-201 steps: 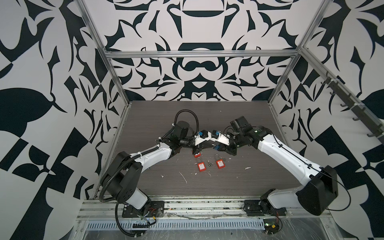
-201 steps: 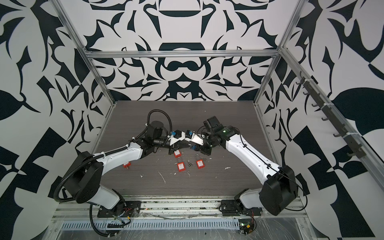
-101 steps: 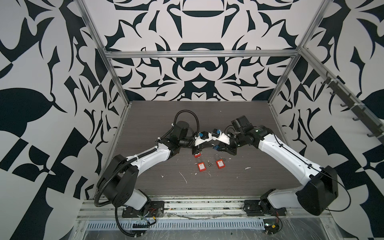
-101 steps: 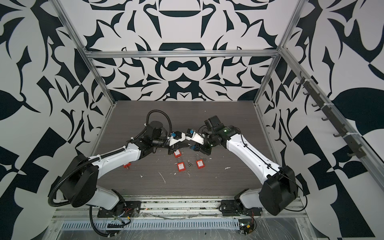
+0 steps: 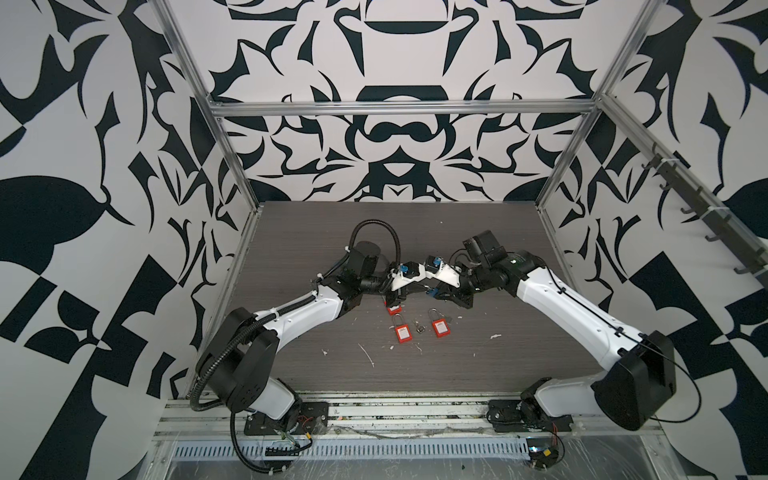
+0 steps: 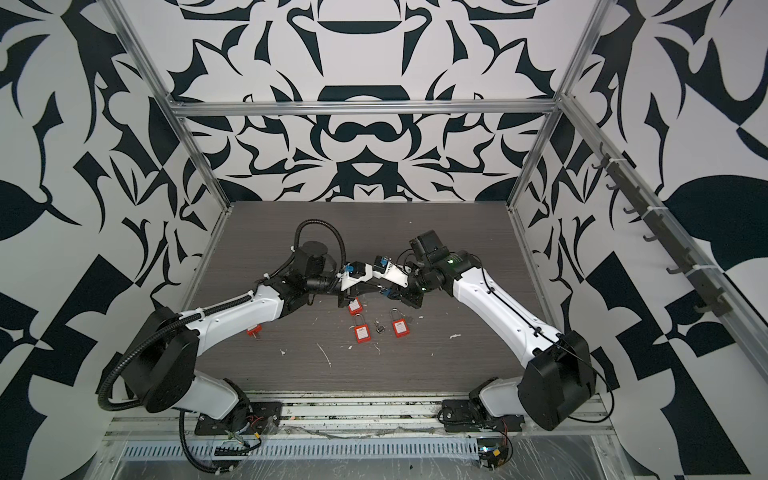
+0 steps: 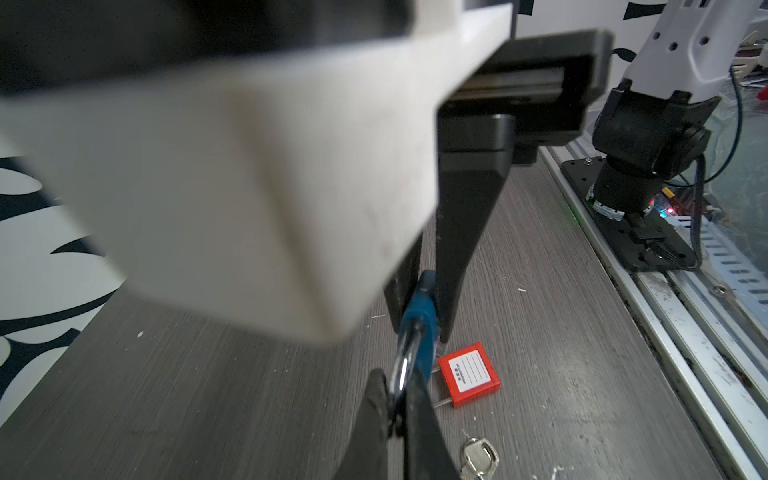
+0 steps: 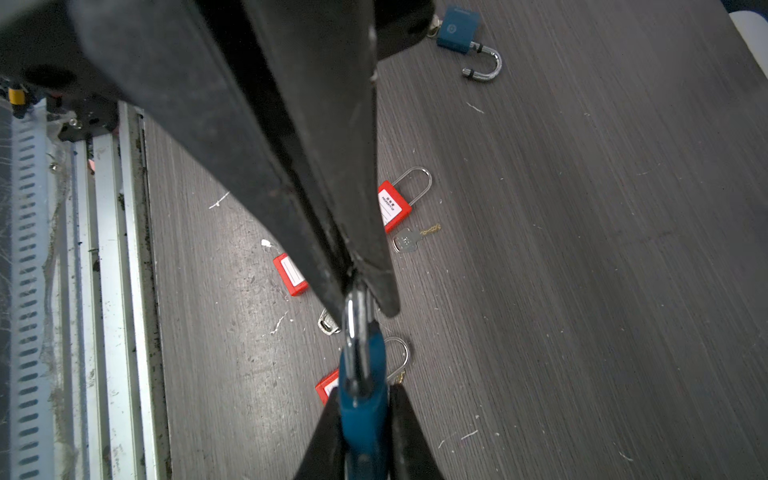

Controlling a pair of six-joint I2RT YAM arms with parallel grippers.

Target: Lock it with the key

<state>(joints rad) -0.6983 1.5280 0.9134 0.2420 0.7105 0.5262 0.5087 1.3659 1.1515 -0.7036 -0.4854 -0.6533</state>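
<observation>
Left hand (image 7: 422, 324) is closed on the blue padlock's shackle, right hand (image 8: 359, 303) on its body; long axis held nine-to-three between them.

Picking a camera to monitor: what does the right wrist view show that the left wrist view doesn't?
Right wrist only: a second blue padlock, shackle open, and three red padlocks rather than one. Left wrist only: the right arm's base. Both: the held blue padlock, left gripper shut on its shackle, right gripper on its body, plus a red padlock and a silver key.
</observation>
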